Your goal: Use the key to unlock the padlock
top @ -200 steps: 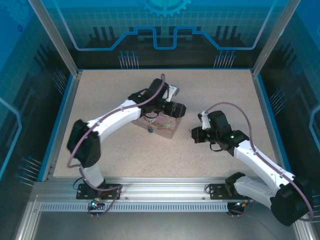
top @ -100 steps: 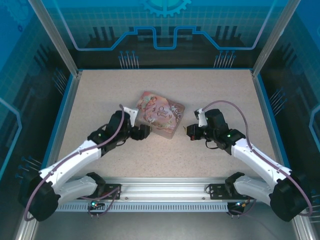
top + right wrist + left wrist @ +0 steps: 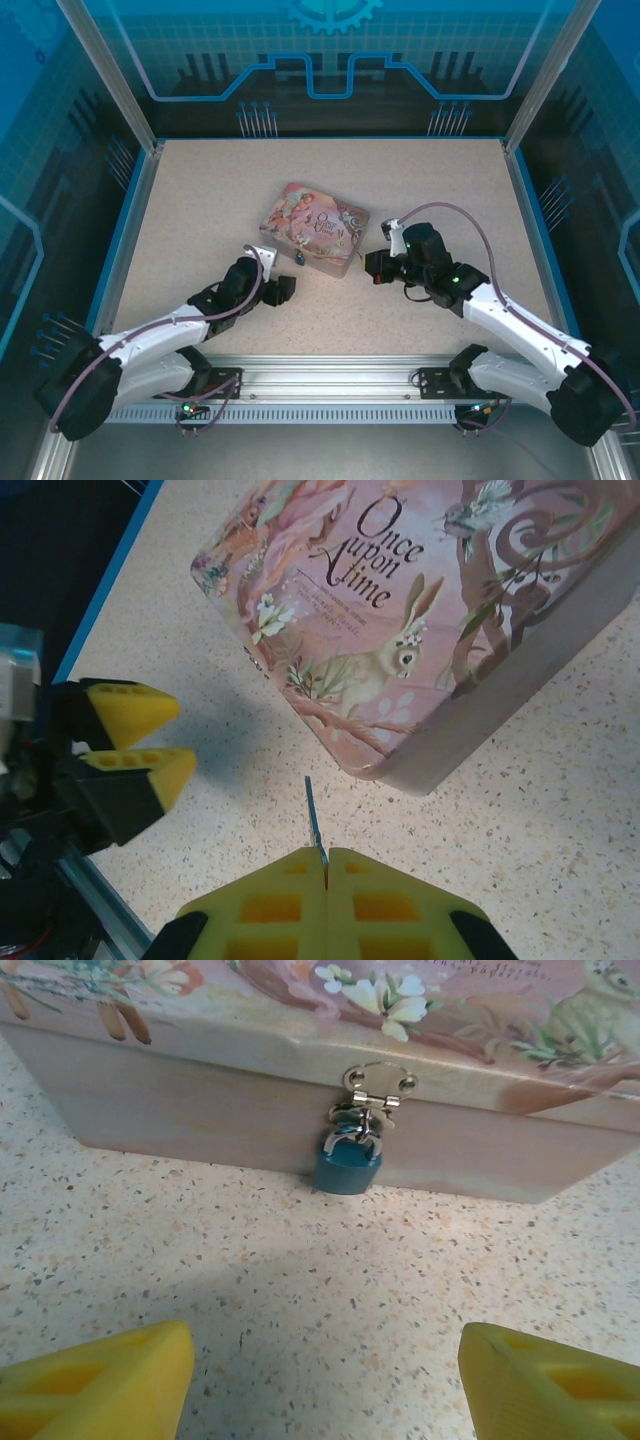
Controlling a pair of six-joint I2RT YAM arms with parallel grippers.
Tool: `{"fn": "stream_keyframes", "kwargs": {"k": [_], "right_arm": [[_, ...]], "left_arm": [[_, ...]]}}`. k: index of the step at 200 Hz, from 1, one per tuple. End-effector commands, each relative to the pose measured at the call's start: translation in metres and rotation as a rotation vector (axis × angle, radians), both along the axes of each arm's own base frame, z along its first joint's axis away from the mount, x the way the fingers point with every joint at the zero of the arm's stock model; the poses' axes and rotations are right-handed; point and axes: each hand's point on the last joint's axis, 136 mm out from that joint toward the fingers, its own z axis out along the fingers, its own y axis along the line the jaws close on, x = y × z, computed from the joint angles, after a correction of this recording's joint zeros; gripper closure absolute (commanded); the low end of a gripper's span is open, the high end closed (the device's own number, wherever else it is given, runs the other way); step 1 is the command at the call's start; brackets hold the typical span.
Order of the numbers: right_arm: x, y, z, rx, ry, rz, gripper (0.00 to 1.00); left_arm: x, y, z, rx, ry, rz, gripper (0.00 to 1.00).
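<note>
The small blue padlock [image 3: 348,1165] hangs by its silvery shackle from the clasp on the front wall of the pink tin [image 3: 250,1070]. From above, the padlock [image 3: 299,258] is a dark speck at the tin's near side. My left gripper [image 3: 325,1360] is open and low over the table, facing the padlock from a short distance, with nothing between its yellow fingers [image 3: 120,1380]. My right gripper [image 3: 327,855] is shut on the thin dark key [image 3: 314,820]. The key's blade sticks out forward, just right of the tin's near corner.
The pink illustrated tin [image 3: 315,222] lies flat mid-table, between the left gripper [image 3: 285,290] and the right gripper [image 3: 372,266]. The left gripper's yellow fingers [image 3: 130,740] show at the left of the right wrist view. Blue walls edge the speckled table [image 3: 450,190].
My left arm has come off the tin, swung back to the near left and dropped low facing the padlock. My right gripper has edged left towards the tin with the key.
</note>
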Motion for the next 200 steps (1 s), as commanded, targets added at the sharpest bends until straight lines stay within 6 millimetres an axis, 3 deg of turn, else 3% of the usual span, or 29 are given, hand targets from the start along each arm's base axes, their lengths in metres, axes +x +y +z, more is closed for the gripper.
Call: {"fn": "stream_keyframes", "kwargs": {"k": [1, 110, 200], "right_arm": [[0.002, -0.004, 0.002, -0.009, -0.041, -0.030, 1.00], [-0.001, -0.013, 0.001, -0.025, -0.058, -0.054, 1.00], [-0.005, -0.019, -0.005, -0.038, -0.057, -0.060, 1.00]], "left_arm": [[0.017, -0.005, 0.010, 0.002, -0.131, 0.002, 0.29], [0.047, -0.035, -0.021, 0.010, -0.106, -0.038, 0.29], [0.067, -0.043, -0.024, 0.034, -0.160, -0.031, 0.31]]}}
